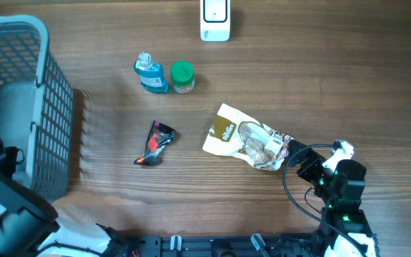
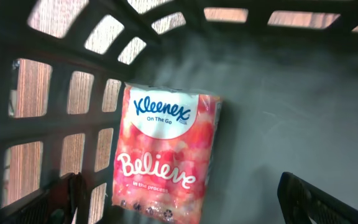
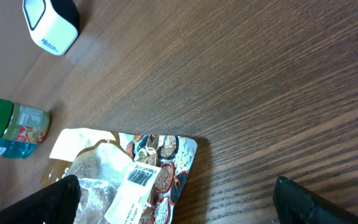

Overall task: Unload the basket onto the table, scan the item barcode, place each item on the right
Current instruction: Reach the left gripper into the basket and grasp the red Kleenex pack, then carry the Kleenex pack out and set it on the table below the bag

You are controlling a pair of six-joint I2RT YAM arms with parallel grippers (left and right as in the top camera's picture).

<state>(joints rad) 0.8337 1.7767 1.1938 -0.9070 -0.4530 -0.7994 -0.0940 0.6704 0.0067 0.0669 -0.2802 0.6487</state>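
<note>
The right gripper (image 1: 302, 162) is spread wide and empty, just beside the crumpled end of the snack pouch (image 1: 245, 137). The pouch lies flat mid-table, its long axis slanting from that end toward the overhead view's upper left, with the barcode label (image 3: 140, 176) facing up. The left gripper (image 2: 185, 202), also spread and empty, hangs inside the grey basket (image 1: 56, 86) above a Kleenex pack (image 2: 166, 155).

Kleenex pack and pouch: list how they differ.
The Kleenex pack lies in the basket; the pouch lies on the table. The Kleenex pack is pink-red with white lettering; the pouch is tan with a clear window. The pouch shows a barcode label; the Kleenex pack shows none. Both are soft packets lying flat.
</note>
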